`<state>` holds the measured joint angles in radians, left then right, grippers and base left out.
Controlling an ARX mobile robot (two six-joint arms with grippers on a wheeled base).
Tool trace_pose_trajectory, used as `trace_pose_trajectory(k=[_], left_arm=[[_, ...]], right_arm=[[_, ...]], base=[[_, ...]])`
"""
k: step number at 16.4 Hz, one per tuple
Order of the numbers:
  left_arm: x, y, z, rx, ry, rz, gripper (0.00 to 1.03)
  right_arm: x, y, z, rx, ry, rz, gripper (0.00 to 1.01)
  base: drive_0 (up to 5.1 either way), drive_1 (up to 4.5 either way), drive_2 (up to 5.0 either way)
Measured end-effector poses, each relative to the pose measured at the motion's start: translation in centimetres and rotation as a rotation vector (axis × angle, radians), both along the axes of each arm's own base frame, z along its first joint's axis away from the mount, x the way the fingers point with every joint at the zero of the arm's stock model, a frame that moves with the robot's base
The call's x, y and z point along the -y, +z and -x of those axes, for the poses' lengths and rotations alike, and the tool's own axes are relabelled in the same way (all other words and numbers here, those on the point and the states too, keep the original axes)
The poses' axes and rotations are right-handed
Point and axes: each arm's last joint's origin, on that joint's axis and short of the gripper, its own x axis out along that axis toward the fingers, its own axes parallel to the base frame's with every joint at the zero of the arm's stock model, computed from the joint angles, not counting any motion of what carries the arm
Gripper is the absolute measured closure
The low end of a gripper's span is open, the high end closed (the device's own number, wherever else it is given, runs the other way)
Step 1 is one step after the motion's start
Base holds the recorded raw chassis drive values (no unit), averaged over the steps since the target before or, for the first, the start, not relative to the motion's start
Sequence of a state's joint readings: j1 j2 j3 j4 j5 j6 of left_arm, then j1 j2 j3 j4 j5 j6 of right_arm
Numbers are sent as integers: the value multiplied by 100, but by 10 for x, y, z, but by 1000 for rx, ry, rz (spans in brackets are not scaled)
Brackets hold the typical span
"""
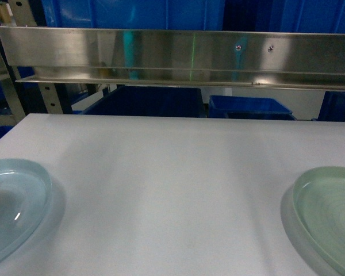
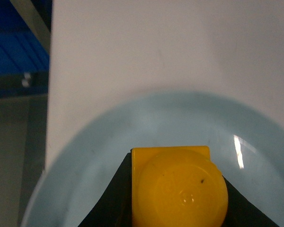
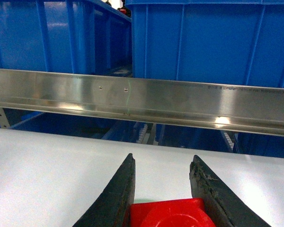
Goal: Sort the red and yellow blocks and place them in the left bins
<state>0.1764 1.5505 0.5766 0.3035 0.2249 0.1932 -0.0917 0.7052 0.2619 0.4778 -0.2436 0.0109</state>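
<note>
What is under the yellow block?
Under the bright yellow plastic block lies the pale blue round plate, resting on the white table. The dark fingers of the left gripper flank it. Any contact underneath is hidden.

We see a white tabletop (image 1: 172, 184) carrying a pale blue plate (image 1: 17, 207) at its left edge and a pale green plate (image 1: 328, 213) at its right.

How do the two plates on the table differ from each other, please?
The pale blue plate sits at the table's left edge; the pale green plate sits at the right edge. Both plates show faint concentric rings. In the left wrist view a yellow block is over the blue plate between dark fingers; the head view shows nothing on the visible part of the green plate. Both are round, shallow and cut off by the frame.
</note>
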Motion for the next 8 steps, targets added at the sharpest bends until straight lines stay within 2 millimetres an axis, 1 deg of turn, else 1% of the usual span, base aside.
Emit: trace_pose_trajectory(k=[1,3,4,5,8], left_arm=[[-1,15,-6,89,5,-8,76],[1,72,-18,331,11,-18,76],[3,91,-18,404,8,-18,76],[4,99,-17,432,5,-16,76],[4,77,-18,340,9,1,76]], right_arm=[[0,0,0,0,0,0,73],[0,0,0,0,0,0,73],[0,0,0,0,0,0,73],[0,0,0,0,0,0,73],[0,0,0,0,0,0,73]], base=[[0,0,0],[0,0,0],[0,0,0],[0,0,0],[0,0,0]])
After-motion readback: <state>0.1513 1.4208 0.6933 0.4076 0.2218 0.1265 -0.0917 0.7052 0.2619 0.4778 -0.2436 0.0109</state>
